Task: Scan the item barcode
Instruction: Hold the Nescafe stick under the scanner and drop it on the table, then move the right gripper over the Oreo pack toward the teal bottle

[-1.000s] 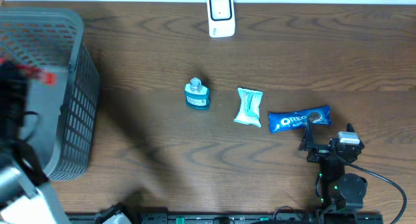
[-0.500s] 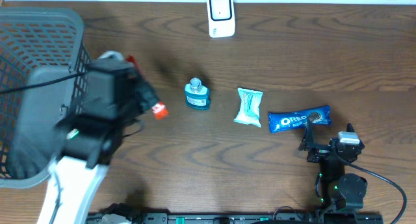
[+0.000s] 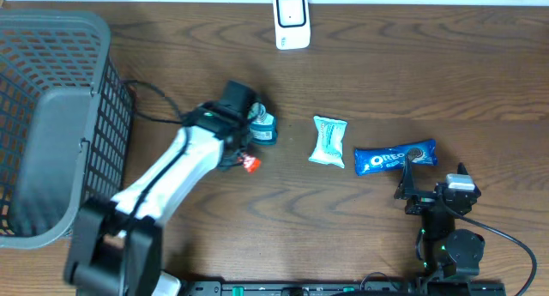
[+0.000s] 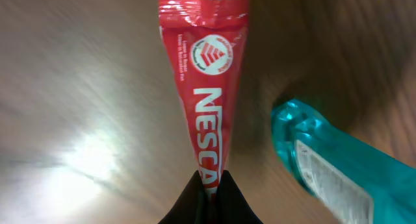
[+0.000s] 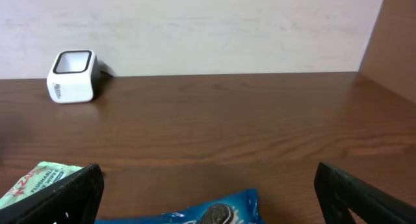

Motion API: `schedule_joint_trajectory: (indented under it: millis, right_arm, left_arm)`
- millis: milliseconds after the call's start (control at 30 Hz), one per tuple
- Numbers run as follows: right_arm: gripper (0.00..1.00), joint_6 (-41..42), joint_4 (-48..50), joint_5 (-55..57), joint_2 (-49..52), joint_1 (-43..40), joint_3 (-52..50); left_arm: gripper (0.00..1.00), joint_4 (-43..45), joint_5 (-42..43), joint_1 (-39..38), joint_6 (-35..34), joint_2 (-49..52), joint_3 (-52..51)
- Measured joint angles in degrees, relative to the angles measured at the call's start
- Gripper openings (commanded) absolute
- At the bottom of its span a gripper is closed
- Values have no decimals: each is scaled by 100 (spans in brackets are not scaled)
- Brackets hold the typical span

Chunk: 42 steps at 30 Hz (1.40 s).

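One thin red Nescafé sachet [image 4: 205,87] is what I have in hand. The left claw [image 4: 209,185] is pinched shut around its middle, and the stick pokes out on both sides. It sits just beside the teal bottle [image 3: 261,124]; whether it touches the worktop [image 3: 360,81] I cannot tell. I judge it very light, a crinkly foil tube that will flop or twist if I swing fast, and slick enough to slide out of a weak pinch. Holding it by the middle leaves only part of the print bare for the scanner [image 3: 292,20], well apart at the far edge. I see no barcode on the face shown. The right claw [image 5: 208,174] stands wide open and holds nothing, near the Oreo pack [image 3: 395,157].
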Motion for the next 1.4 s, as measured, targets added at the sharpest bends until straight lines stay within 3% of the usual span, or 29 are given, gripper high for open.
schedule_joint_trajectory:
  millis: [67,133,200,233,267,533,733,833,1067,1133,1233,1400]
  right_arm:
    - [99,0,0,2,0,0,0]
    - [99,0,2,0,0,0,0]
    - [99,0,0,2,0,0,0]
    - [99,0,0,0,0,0,0]
    - [99,0,2,0,0,0,0]
    - [99,0,0,2,0,0,0]
    - [99,0,0,0,0,0,0]
    - [99,0,2,2,0,0,0]
    - [99,0,0,0,0,0,0]
    - [99,0,2,2,0,0,0]
    - [99,0,2,2,0,0,0]
    - [99,0,2,0,0,0,0]
  left_arm:
    - [8,114,13,-157,-133,170,0]
    - [38,114,42,-306,-240,308,0]
    - [57,83,72,-380,-321,380,0]
    - [75,48,83,-391,-363,389,0]
    - [82,33,83,-393,-376,389,0]
    - [89,-306,-122,-391,-387,-98,0]
    - [95,-802,-579,-391,-160,-1814,11]
    - [98,-625,-929,-389,203,-2708,39]
    - [98,1316,-2229,-249,2400,-4140,214]
    - [98,2328,-2573,-70,3346,-4312,490]
    - [98,3143,-2848,149,4557,-4398,970]
    - [98,3012,-3462,374,6465,-4317,1797]
